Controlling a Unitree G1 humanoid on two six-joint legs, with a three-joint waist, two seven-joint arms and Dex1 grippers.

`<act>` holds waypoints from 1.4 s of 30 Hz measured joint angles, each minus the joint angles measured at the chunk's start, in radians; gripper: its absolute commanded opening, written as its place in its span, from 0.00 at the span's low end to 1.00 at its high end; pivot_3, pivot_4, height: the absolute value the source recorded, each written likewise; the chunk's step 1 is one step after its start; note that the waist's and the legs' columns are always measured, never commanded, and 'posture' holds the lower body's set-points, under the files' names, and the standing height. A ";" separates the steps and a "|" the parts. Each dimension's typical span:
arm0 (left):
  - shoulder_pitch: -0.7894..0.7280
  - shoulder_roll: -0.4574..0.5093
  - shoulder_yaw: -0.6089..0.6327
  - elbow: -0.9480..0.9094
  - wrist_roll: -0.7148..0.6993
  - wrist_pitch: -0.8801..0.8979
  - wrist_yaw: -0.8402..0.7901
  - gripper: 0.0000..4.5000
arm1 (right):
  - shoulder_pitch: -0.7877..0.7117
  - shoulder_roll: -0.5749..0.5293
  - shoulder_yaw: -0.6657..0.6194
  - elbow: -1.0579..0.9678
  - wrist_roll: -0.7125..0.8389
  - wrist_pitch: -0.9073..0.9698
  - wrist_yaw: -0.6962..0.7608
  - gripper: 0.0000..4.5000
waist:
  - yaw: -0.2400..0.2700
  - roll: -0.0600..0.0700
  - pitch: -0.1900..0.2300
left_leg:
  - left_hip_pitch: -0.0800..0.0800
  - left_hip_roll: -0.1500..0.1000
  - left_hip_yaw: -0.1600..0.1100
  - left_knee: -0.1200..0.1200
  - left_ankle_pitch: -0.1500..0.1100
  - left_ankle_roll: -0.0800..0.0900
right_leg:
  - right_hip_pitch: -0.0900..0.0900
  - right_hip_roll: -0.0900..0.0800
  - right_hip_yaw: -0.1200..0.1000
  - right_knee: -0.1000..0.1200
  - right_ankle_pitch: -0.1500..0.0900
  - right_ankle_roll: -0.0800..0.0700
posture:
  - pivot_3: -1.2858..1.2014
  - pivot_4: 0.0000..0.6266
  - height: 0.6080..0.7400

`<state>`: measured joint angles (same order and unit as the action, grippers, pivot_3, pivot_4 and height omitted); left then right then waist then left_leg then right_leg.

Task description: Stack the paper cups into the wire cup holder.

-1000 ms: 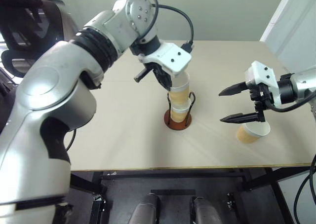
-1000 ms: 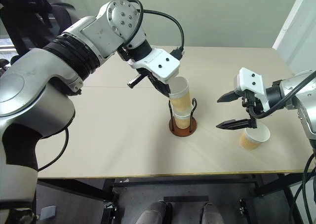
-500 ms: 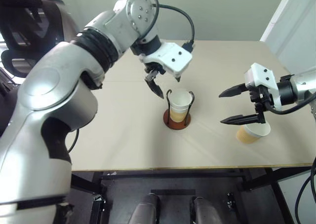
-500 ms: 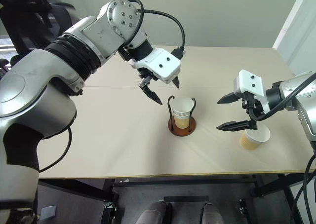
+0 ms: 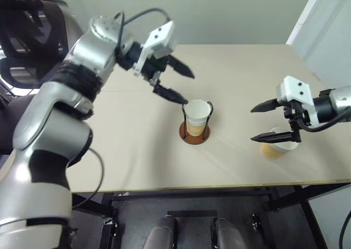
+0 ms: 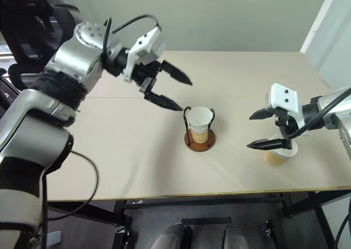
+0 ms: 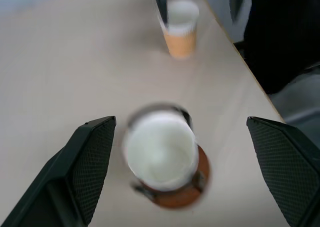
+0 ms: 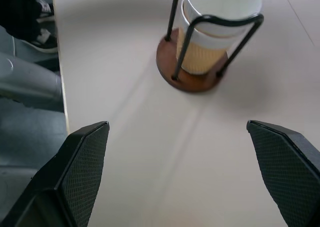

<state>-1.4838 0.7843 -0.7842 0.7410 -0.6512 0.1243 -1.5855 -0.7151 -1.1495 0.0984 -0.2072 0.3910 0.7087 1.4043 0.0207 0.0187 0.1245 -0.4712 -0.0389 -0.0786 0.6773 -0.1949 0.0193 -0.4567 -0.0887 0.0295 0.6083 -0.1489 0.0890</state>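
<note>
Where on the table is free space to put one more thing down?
The table is bare between its left edge and the wire cup holder, also along the far edge. It is crowded near the right edge: a paper cup stands below the open right tool.

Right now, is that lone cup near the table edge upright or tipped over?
Upright: the lone cup stands on its tan base on the table, white mouth up.

Three paper cups in all: two nested in the holder (image 8: 220,17), one loose (image 5: 274,147) on the worktop (image 5: 109,150). One wire cup holder (image 5: 195,135). Two robot pincers, left (image 5: 184,87) and right (image 5: 260,123).
</note>
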 measured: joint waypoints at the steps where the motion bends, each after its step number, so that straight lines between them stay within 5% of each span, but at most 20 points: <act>1: 0.027 0.050 -0.013 -0.057 -0.026 0.017 0.000 1.00 | 0.000 -0.017 0.000 -0.002 0.004 0.006 0.014 1.00 | 0.001 0.000 0.000 | -0.001 0.001 -0.001 0.000 0.000 0.000 | 0.000 -0.002 0.002 0.000 0.000 0.000 | 0.52 0.24 1.00; 6: 0.122 0.178 -0.034 -0.212 -0.132 0.074 0.000 1.00 | -0.002 -0.090 -0.001 0.002 0.010 0.021 0.072 1.00 | 0.008 -0.001 0.000 | 0.001 -0.001 -0.003 -0.002 0.000 -0.001 | 0.001 -0.001 0.000 0.001 -0.003 -0.003 | 0.52 0.24 1.00; 20: 0.251 0.131 0.113 -0.253 -0.146 0.093 0.000 1.00 | 0.202 -0.207 0.003 0.012 -0.137 -0.234 0.106 1.00 | 0.005 -0.001 0.000 | 0.004 0.000 -0.006 -0.005 0.001 0.002 | 0.002 -0.001 -0.001 0.002 -0.002 -0.004 | 0.52 0.24 1.00; 36: 0.330 0.117 0.222 -0.252 -0.097 0.085 0.000 1.00 | 0.271 -0.177 0.042 0.176 -0.352 -0.511 0.077 1.00 | 0.003 -0.001 0.000 | 0.009 0.000 -0.008 -0.011 0.001 0.004 | 0.006 -0.002 0.000 0.001 -0.002 -0.003 | 0.52 0.24 1.00; 39: 0.337 0.118 0.235 -0.252 -0.086 0.085 0.000 1.00 | 0.258 -0.145 0.070 0.204 -0.393 -0.555 0.065 0.87 | 0.002 -0.001 0.000 | 0.011 0.000 -0.008 -0.011 0.000 0.004 | 0.007 -0.002 0.000 0.001 -0.002 -0.003 | 0.52 0.24 1.00; 42: 0.344 0.118 0.251 -0.253 -0.079 0.085 0.000 1.00 | 0.238 -0.121 0.082 0.217 -0.425 -0.585 0.060 0.63 | 0.001 -0.001 0.000 | 0.012 0.000 -0.008 -0.012 0.001 0.004 | 0.008 -0.002 0.000 0.001 -0.001 -0.004 | 0.52 0.24 1.00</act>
<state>-1.1400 0.9021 -0.5328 0.4879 -0.7303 0.2089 -1.5857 -0.4767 -1.2707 0.1805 0.0100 -0.0344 0.1240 1.4640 0.0216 0.0179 0.1241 -0.4593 -0.0390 -0.0870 0.6652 -0.1944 0.0233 -0.4491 -0.0902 0.0293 0.6094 -0.1503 0.0854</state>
